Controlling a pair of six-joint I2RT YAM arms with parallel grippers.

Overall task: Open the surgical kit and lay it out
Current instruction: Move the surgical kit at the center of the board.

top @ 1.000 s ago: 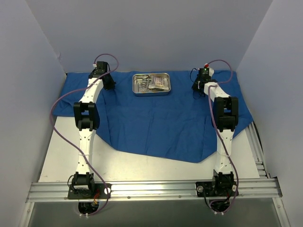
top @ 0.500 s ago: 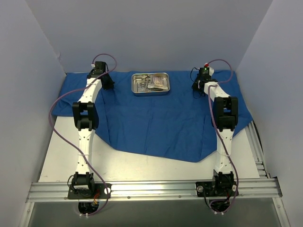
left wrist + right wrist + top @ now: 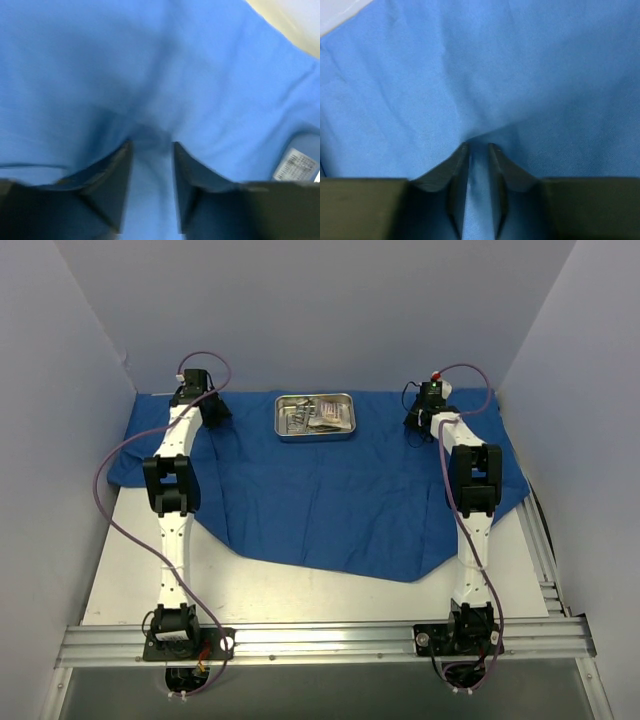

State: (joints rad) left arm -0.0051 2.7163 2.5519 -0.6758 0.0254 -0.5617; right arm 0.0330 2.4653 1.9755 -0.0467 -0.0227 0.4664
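Observation:
The surgical kit's royal-blue cloth (image 3: 330, 500) lies spread across the table. Its small steel tray (image 3: 279, 420) stands at the back centre, with silver instruments and packets inside. My left gripper (image 3: 216, 415) is low over the cloth's far left corner. In the left wrist view the left gripper (image 3: 151, 145) is nearly closed, with blurred cloth (image 3: 150, 60) pinched between its fingertips. My right gripper (image 3: 414, 421) is at the cloth's far right. In the right wrist view the right gripper (image 3: 478, 146) has its jaws a narrow way apart over a small pucker of cloth (image 3: 485, 75).
Bare white table (image 3: 300, 590) shows in front of the cloth's near edge. Grey walls close in the left, back and right. A metal rail (image 3: 320, 638) carries both arm bases. A white printed label (image 3: 295, 165) shows at the right of the left wrist view.
My left arm has swung left and back, drawing the cloth's left corner outward. The tray has shifted slightly left. The right arm has hardly moved.

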